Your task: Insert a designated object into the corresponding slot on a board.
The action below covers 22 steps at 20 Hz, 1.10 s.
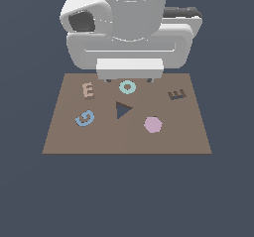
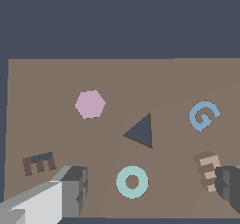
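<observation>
Crowding the board: ring, triangle, hexagon, G. Gripper spread wide, empty, one finger beside tan E; slot well apart.

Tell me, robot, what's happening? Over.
Claw open, empty, above board. Pale tan E-shaped block untouched beside blue letter G. Dark brown E-shaped slot unblocked.

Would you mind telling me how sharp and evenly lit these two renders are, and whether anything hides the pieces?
Exterior view: flat, even light, no glare; the arm's bulk hides the board's far edge, and the tan E looks small and soft. Wrist view: equally shadowless; a dark fingertip overlaps the tan E.
</observation>
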Each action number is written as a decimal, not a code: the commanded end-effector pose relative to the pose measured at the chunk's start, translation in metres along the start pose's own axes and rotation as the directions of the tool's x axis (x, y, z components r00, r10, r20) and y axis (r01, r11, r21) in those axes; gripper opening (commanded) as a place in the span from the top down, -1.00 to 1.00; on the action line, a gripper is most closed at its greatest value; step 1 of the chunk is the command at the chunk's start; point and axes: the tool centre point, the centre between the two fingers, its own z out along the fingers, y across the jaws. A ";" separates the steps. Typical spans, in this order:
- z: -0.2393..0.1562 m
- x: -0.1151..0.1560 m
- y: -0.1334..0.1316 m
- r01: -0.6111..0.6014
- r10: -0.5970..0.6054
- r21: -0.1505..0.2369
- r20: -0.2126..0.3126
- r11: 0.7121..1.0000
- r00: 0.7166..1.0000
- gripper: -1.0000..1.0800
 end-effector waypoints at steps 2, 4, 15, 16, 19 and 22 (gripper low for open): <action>0.000 0.000 0.000 0.000 0.000 0.000 0.000 1.000 1.000 -0.92; 0.002 -0.001 0.002 0.003 -0.003 0.000 0.000 1.000 1.000 -0.92; 0.034 -0.024 0.034 0.071 -0.071 0.001 0.010 0.997 0.997 -0.92; 0.039 -0.027 0.040 0.081 -0.081 0.001 0.011 0.997 0.997 -0.92; 0.055 -0.038 0.057 0.116 -0.116 0.002 0.016 0.993 0.993 -0.92; 0.074 -0.049 0.077 0.154 -0.154 0.003 0.022 0.988 0.988 -0.92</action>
